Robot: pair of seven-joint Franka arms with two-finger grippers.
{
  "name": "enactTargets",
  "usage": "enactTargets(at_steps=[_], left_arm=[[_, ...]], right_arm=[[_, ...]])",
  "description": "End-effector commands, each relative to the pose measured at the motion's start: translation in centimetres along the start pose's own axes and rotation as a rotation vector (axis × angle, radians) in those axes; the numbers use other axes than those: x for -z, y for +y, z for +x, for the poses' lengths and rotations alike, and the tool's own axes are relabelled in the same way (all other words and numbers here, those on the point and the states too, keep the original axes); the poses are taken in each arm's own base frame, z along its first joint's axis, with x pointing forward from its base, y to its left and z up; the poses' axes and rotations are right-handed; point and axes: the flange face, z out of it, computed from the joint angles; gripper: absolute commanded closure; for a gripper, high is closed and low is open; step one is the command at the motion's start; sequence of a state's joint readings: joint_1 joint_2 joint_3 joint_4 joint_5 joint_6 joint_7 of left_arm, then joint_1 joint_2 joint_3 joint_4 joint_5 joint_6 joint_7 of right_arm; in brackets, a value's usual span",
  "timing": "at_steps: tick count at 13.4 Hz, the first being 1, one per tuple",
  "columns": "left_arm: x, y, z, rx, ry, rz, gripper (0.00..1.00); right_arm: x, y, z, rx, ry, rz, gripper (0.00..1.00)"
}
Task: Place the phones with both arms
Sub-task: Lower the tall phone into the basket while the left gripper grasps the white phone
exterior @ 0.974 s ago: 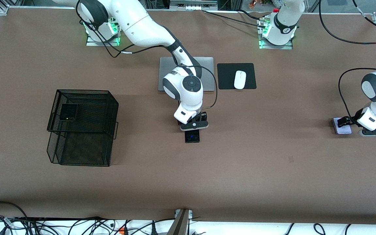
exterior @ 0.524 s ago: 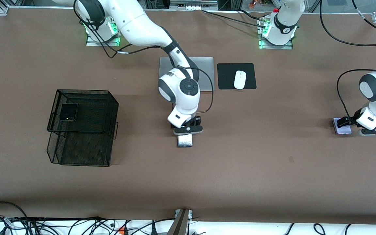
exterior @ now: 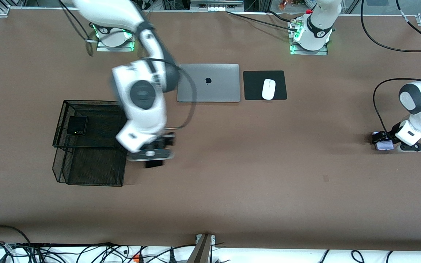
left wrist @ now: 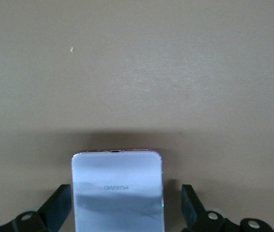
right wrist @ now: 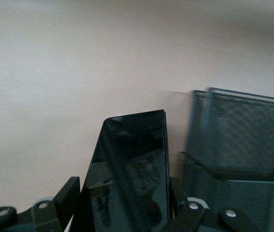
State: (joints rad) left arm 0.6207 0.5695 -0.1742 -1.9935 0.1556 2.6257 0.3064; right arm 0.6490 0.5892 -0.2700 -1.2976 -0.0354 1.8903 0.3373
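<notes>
Right claw [exterior: 154, 159] carried slim phone [right wrist: 129, 179] beside mesh basket [exterior: 93, 143].

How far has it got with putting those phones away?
One small black phone already lies on the mesh rack's top tier. The right gripper is shut on the long black phone beside the rack. The open left gripper straddles the pale phone, not yet lifted from the table.

right tool [exterior: 154, 160] clamped, left tool [exterior: 380, 140] spread wide
</notes>
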Motion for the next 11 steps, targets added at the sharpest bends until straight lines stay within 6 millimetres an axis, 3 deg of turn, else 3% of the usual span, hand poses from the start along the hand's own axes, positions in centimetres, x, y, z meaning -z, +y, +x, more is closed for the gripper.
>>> enactTargets(at_steps=[1,3,5,9,11], left_arm=[[0.3,0.2,0.0,-0.018,0.017,-0.013,0.0],[0.0,0.1,-0.1,-0.016,0.018,-0.015,0.0],[-0.5,0.1,-0.3,-0.016,0.016,-0.017,0.0],[-0.5,0.1,-0.3,-0.021,0.014,-0.013,0.0],[-0.5,0.1,-0.3,-0.028,0.013,-0.011,0.0]], right_arm=[[1.3,6.7,-2.8,0.025,-0.059,0.031,0.93],[1.6,12.0,-3.9,0.061,-0.056,0.035,0.97],[1.4,14.9,-6.6,0.062,-0.042,0.071,0.99],[-0.5,17.0,-13.4,0.054,-0.014,0.149,0.99],[-2.2,18.0,-14.3,0.033,0.019,0.159,0.99]])
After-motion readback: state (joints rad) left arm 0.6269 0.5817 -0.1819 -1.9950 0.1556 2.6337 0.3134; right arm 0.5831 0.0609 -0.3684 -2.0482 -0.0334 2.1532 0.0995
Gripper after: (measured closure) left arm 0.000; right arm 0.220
